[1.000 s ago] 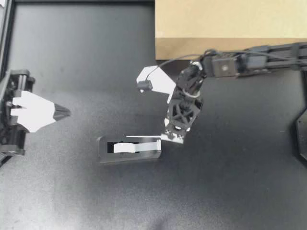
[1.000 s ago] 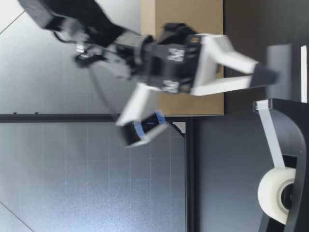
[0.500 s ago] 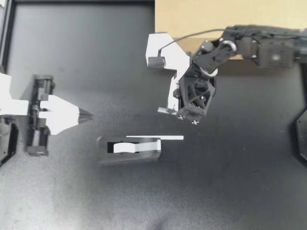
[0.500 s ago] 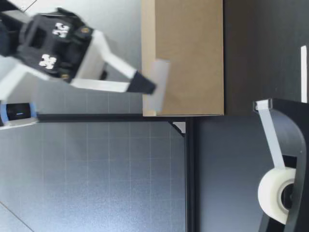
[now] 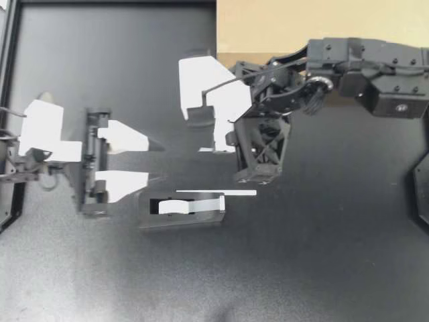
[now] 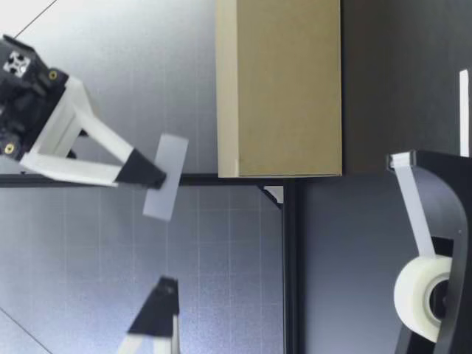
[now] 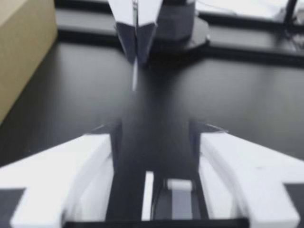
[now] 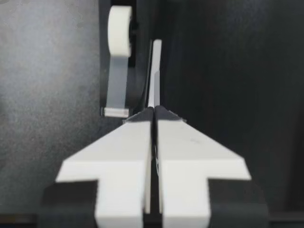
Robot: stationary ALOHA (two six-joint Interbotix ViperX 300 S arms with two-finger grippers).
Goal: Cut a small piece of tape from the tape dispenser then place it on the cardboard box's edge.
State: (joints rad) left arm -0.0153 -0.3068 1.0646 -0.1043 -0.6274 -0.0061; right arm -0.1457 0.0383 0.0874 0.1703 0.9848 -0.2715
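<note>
Our right gripper hangs high above the table, its fingers pressed together on a small pale piece of tape that dangles from the tips. White cross marks show on its body. Our left gripper is spread wide and empty, above and beside the black tape dispenser, which carries a white roll. A thin white strip lies beside the dispenser. The plain brown cardboard box is not touching the tape.
</note>
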